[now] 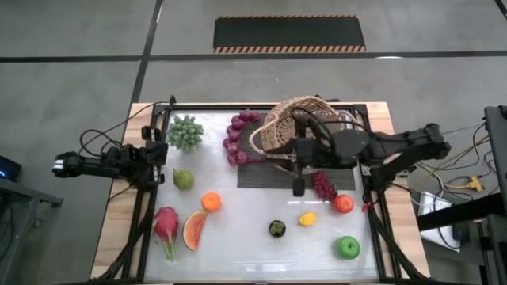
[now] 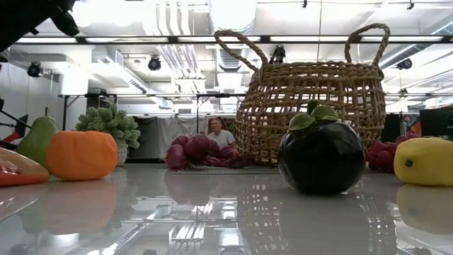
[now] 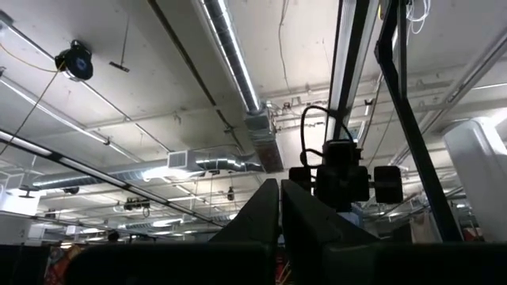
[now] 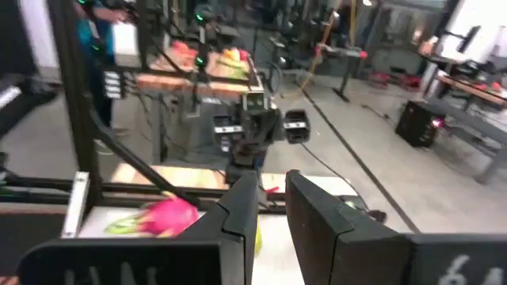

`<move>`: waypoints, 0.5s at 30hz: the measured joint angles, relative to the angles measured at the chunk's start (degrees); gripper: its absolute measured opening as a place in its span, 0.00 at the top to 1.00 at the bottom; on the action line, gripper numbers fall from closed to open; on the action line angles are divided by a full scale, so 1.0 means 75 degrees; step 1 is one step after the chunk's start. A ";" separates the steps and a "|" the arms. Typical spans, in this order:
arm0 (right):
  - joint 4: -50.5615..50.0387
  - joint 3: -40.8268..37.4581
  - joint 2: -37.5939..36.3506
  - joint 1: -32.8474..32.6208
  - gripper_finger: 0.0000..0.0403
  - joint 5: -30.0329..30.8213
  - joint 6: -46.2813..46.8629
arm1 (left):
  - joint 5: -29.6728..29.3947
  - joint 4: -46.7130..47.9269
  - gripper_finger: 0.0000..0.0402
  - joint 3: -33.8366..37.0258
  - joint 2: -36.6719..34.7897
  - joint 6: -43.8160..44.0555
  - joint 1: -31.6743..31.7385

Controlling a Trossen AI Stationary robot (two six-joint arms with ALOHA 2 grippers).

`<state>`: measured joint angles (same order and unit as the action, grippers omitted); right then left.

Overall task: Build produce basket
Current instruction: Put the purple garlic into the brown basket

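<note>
Right gripper hangs just in front of the basket, fingers slightly apart, holding nothing visible. Left gripper, closed, waits at the table's left edge. Produce lies scattered on the table, outside the basket.

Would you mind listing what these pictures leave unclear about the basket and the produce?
- Basket interior: high view, blocked by the right arm; low view sees only its woven wall.
- Red grape bunch: partly under the right gripper.
- Watermelon slice: low view, cut off by the edge.
</note>
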<state>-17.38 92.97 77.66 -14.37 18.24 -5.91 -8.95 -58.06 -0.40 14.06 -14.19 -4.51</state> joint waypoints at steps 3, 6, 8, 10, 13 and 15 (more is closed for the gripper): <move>-0.0493 0.0747 0.0627 0.0006 0.86 0.0151 -0.0011 | 0.0000 0.0000 1.00 0.0003 0.0000 -0.0001 0.0000; -0.0954 0.1443 0.1187 0.0019 0.86 0.0175 -0.0020 | 0.0000 -0.0009 1.00 -0.0011 0.0000 -0.0018 -0.0002; -0.1300 0.1970 0.1525 0.0050 0.86 0.0178 -0.0015 | 0.0000 -0.0012 1.00 -0.0024 0.0001 -0.0019 -0.0001; -0.1688 0.2514 0.1890 0.0092 0.86 0.0184 -0.0015 | 0.0000 -0.0015 1.00 -0.0029 0.0006 -0.0019 -0.0002; -0.2243 0.3270 0.2535 0.0117 0.86 0.0198 -0.0012 | -0.0025 -0.0038 1.00 -0.0026 0.0003 -0.0022 -0.0003; -0.2465 0.3692 0.2938 0.0137 0.86 0.0182 -0.0015 | -0.0047 -0.0041 1.00 -0.0026 0.0000 -0.0025 -0.0001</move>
<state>-35.87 120.66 99.70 -13.34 19.61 -6.02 -9.30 -58.37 -0.60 14.06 -14.37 -4.52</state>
